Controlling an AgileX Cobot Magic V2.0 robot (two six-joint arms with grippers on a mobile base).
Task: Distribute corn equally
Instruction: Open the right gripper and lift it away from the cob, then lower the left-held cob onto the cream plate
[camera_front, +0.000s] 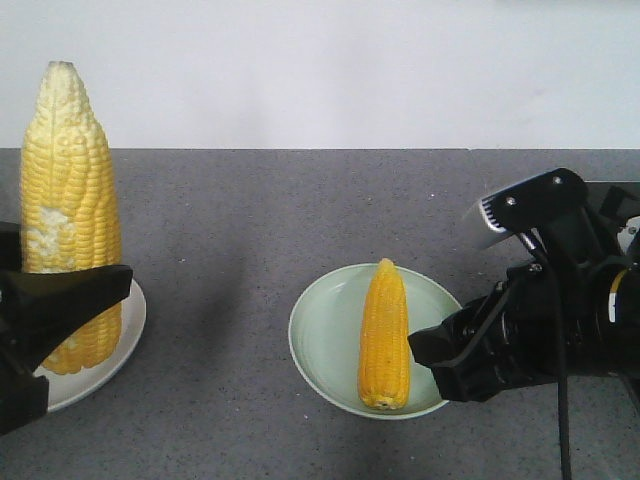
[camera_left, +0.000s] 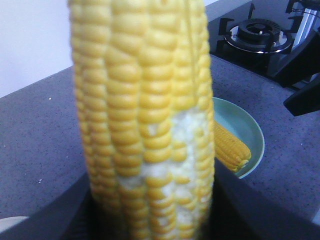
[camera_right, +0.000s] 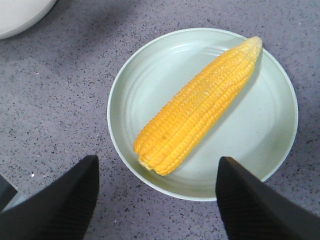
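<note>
A speckled grey worktop (camera_front: 250, 250) runs back to a plain white wall, and my left wrist view picks up a gas hob (camera_left: 260, 32) off at two o'clock.

I count two dishes. The pale green plate (camera_front: 325, 340) sits near the middle of the worktop with one corn cob (camera_front: 385, 335) lying flat inside it, pale tip toward twelve o'clock in the front view. At nine o'clock from it, well apart, the white plate (camera_front: 125, 340) shows only its right rim behind the second cob (camera_front: 68, 215). That cob stands upright, tip at twelve o'clock, with a whitish patch on its kernels, its base over the white plate; I cannot tell whether it touches the plate.

My left hand (camera_front: 45, 300) is clenched around the lower part of the upright cob, dark fingers on both sides of it.

My right hand (camera_right: 157, 195) is released, its two fingers spread wide at the three o'clock edge of the green plate, holding nothing and clear of the cob there.
</note>
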